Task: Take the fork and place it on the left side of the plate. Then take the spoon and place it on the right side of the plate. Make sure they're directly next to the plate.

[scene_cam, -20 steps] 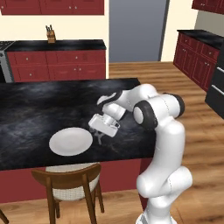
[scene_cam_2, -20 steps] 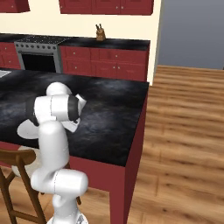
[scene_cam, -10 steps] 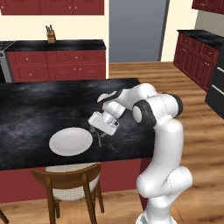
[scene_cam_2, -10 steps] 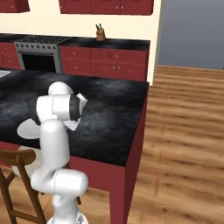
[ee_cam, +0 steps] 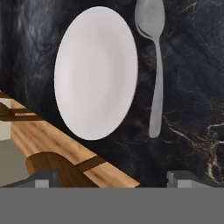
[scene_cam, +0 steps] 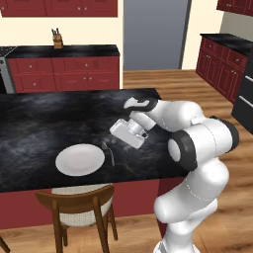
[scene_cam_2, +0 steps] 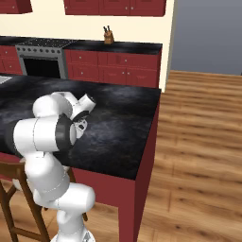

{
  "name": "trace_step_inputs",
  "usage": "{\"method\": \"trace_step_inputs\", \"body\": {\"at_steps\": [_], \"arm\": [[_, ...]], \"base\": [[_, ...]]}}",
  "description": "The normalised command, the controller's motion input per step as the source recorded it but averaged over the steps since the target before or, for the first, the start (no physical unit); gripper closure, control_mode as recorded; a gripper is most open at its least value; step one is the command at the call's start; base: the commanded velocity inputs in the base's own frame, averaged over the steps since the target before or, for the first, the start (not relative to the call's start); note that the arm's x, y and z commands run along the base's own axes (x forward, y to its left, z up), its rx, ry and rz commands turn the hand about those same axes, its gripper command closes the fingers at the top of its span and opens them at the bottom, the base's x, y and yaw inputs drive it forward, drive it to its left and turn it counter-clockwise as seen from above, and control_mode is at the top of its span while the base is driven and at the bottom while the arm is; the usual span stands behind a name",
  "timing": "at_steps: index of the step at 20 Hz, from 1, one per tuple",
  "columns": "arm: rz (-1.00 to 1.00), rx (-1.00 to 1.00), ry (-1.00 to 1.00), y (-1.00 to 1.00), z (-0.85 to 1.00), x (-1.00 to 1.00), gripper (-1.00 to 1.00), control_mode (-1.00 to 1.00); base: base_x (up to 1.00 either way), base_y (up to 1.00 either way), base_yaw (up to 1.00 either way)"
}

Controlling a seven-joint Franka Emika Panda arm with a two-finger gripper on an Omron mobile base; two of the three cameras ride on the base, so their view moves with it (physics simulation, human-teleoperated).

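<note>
A white plate (scene_cam: 80, 159) (ee_cam: 96, 72) lies on the black island counter near its front edge. The grey spoon (scene_cam: 109, 150) (ee_cam: 153, 65) lies flat on the counter close beside the plate's right rim, bowl pointing away from the front edge. My gripper (scene_cam: 117, 140) (ee_cam: 113, 179) hovers just above and to the right of the spoon, open, with nothing between its fingers. In the hand view the two fingertips (ee_cam: 43, 179) stand far apart at the bottom. The fork is out of view.
A wooden chair (scene_cam: 79, 202) (scene_cam_2: 9, 189) is tucked under the counter's front edge below the plate. The back counter with red cabinets carries a knife block (scene_cam: 58, 39) (scene_cam_2: 108, 35), and a stove (scene_cam_2: 42, 56) stands at its left. Wooden floor lies to the right of the island.
The gripper has gone from shut to open, leaving the spoon on the counter beside the plate. The hand has lifted slightly off it.
</note>
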Motion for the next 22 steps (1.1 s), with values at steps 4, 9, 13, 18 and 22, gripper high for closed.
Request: {"method": "trace_step_inputs", "body": {"at_steps": [4, 9, 13, 18, 22], "arm": [[-0.28, 0.0, -0.01, -0.81, 0.14, -1.0, -1.0, -1.0], [-0.26, 0.0, 0.01, -0.86, 0.45, -1.0, -1.0, -1.0], [-0.11, -0.03, 0.05, -0.69, 0.75, -1.0, -1.0, -1.0], [0.0, -0.27, 0.11, -0.35, 0.44, -1.0, -1.0, -1.0], [0.0, -0.51, 0.11, -0.23, 0.0, -1.0, -1.0, -1.0]], "base": [[0.0, 0.0, 0.0], [0.0, 0.0, 0.0], [0.0, 0.0, 0.0], [0.0, 0.0, 0.0], [0.0, 0.0, 0.0]]}}
